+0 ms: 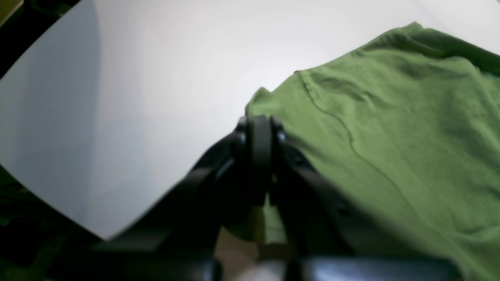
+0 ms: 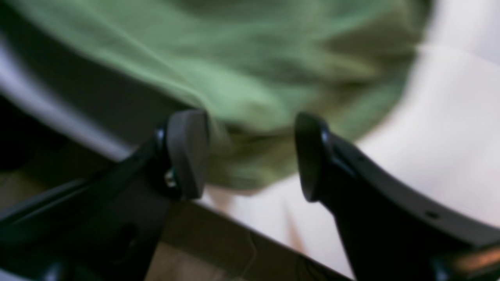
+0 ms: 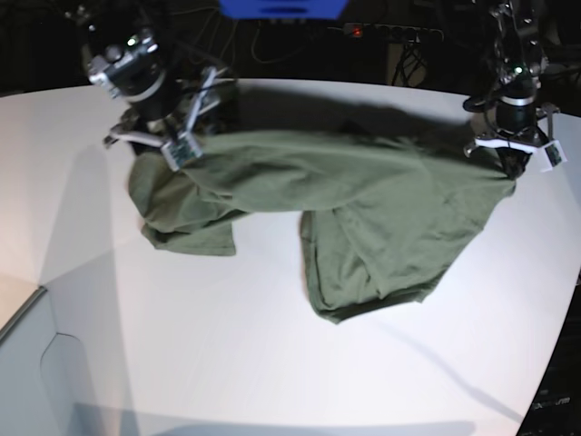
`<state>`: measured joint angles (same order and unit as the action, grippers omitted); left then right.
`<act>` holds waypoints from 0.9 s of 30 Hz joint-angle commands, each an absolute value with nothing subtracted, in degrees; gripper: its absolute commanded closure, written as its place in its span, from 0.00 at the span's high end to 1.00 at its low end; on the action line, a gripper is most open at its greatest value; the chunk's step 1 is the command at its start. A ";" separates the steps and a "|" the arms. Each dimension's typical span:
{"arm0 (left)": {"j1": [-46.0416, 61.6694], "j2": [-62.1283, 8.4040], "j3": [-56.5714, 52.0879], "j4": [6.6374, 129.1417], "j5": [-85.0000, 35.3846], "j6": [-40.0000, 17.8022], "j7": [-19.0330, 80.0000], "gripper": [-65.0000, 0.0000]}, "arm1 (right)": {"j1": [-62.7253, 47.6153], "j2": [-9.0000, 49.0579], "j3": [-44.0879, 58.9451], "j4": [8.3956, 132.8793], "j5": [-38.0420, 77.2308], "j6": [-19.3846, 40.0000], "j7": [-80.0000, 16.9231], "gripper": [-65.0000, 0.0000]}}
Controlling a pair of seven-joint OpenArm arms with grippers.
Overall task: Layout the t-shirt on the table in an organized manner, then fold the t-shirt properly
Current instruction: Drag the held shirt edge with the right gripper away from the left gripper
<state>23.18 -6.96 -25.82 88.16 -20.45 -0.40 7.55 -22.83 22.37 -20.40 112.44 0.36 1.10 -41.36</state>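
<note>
The olive-green t-shirt (image 3: 363,200) lies crumpled across the white table (image 3: 272,363), stretched between my two arms, with a sleeve hanging toward the front. My left gripper (image 3: 510,162) is at the shirt's right end. In the left wrist view it (image 1: 261,127) is shut on the t-shirt (image 1: 390,125), pinching cloth at the corner. My right gripper (image 3: 182,150) hovers at the shirt's left end. The right wrist view shows it (image 2: 250,156) open, its fingers (image 2: 187,152) wide apart, with blurred t-shirt (image 2: 234,70) cloth just beyond them, held by neither.
A blue box (image 3: 281,7) and a power strip (image 3: 386,32) sit behind the table in the dark. The table edge (image 3: 41,291) cuts in at the lower left. In the left wrist view, bare table (image 1: 136,78) lies left of the shirt.
</note>
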 commanded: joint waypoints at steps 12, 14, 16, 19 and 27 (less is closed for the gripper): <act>23.52 -7.43 -26.07 89.01 -20.35 -0.22 6.11 0.00 | -7.08 20.18 -9.80 106.33 0.31 4.88 -40.75 0.64; 23.52 -7.43 -26.07 89.01 -20.35 -0.22 6.11 0.00 | -1.71 17.27 -8.40 100.09 0.04 8.57 -40.75 0.65; 23.60 -7.43 -26.07 89.01 -20.35 -0.22 6.11 0.00 | 2.51 15.60 -7.16 93.23 0.04 10.77 -40.84 0.65; 23.60 -7.43 -26.07 89.01 -20.35 -0.22 6.11 0.00 | 9.45 14.11 -6.90 81.36 0.04 13.93 -40.75 0.65; 23.69 -5.93 -26.07 89.01 -20.26 -0.22 6.11 0.00 | 18.42 13.58 -7.16 62.29 0.04 17.01 -40.22 0.64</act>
